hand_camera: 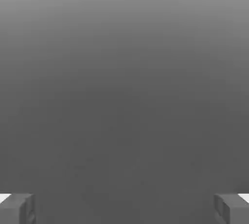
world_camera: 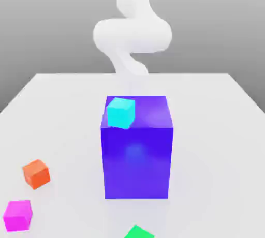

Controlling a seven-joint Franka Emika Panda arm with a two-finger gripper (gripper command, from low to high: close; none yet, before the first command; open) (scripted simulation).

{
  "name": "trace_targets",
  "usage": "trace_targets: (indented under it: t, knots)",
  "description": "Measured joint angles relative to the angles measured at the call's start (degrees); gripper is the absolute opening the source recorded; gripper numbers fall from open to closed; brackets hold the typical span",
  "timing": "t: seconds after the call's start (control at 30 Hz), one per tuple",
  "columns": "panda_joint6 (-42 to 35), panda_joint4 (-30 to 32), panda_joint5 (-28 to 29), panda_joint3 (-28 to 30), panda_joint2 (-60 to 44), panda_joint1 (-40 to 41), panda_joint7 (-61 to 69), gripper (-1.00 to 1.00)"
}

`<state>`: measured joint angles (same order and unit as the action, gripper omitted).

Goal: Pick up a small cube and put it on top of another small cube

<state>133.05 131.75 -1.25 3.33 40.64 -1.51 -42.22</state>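
Gripper point(hand_camera: 124, 208) jaws wide apart, nothing between them; arm point(world_camera: 132, 32) sits back behind the big blue block point(world_camera: 137, 164). Looks like pre-approach. Small cube point(world_camera: 36, 174), orange-red, on the table point(world_camera: 217, 128) at the exterior view's left, near the magenta cube point(world_camera: 18, 215). Cyan cube point(world_camera: 120, 113) sits atop the block. Next: descend over the orange one, straddle, close. No labels or writing visible

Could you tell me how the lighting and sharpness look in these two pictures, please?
Exterior view: soft, even light; the white arm is washed out and blurred against the grey backdrop; the blue block carries a faint sheen on its front. Hand view: a smooth grey gradient, with the open pincer fingertips crisp at the edges.
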Motion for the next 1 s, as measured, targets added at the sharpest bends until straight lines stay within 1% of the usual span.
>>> trace_targets:
  t: [0.3, 0.5, 0.63, 0.77, 0.9, 1.0]
  knots:
    - [4.8, 0.0, -7.0, 11.4, -18.8, -3.9, 15.0, 0.00]
    - [7.7, -0.1, -13.0, 17.0, -31.4, -4.3, 25.8, 0.00]
    - [9.7, -0.2, -16.8, 18.8, -39.9, -2.2, 32.9, 0.00]
    - [11.9, -0.2, -19.2, 19.4, -47.9, 0.2, 38.9, 0.00]
    - [14.6, 0.0, -19.4, 19.7, -55.3, 3.2, 43.5, 0.00]
    - [16.9, 0.2, -18.3, 20.6, -60.4, 5.0, 46.1, 0.00]
